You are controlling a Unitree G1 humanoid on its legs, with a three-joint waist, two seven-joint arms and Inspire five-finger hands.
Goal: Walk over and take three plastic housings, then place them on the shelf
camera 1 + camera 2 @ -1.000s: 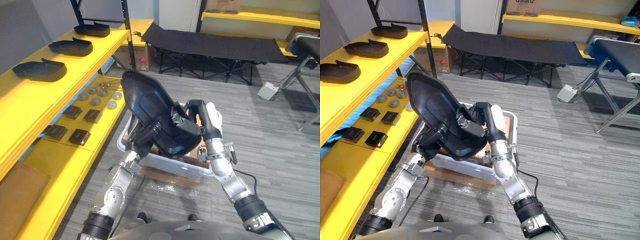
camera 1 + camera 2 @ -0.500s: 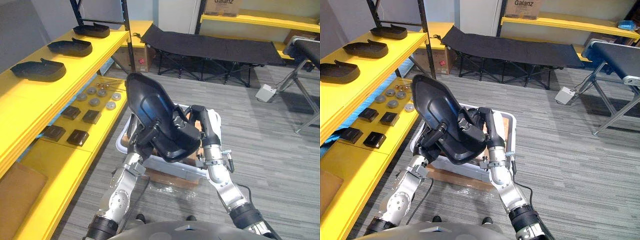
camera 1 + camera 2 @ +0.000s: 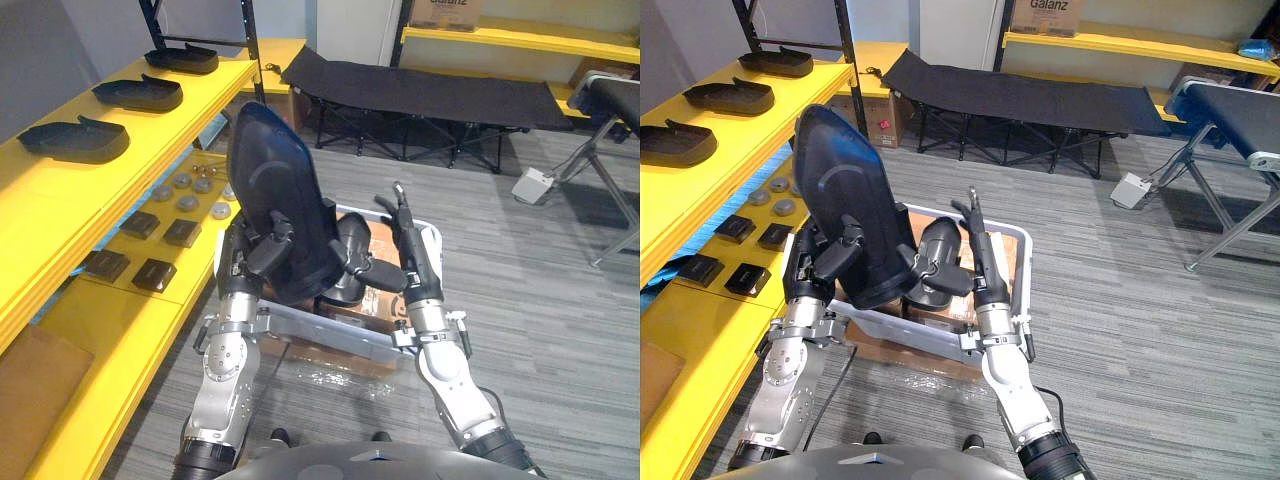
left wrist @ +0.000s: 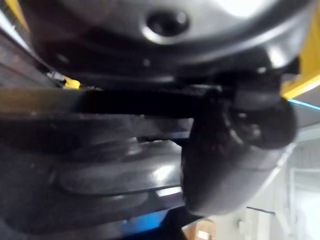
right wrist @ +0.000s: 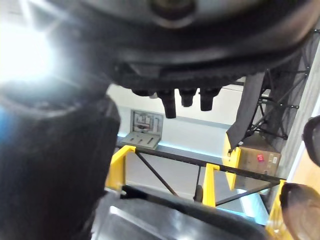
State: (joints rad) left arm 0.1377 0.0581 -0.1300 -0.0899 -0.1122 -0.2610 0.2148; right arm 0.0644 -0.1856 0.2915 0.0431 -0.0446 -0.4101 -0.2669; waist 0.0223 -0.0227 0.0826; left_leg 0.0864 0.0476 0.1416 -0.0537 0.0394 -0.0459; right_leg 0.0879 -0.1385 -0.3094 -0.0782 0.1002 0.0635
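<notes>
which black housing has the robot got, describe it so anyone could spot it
Find the long yellow shelf on the robot's left, where three black housings lie flat in a row. Beside it stands a white bin, and over that bin the left hand grips the housing. It is the larger of the two standing on end, off the shelf.

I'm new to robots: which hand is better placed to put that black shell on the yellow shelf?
Left. The left hand grips the black housing, and the yellow shelf lies on that side. The right hand is open, on the side away from the shelf.
</notes>
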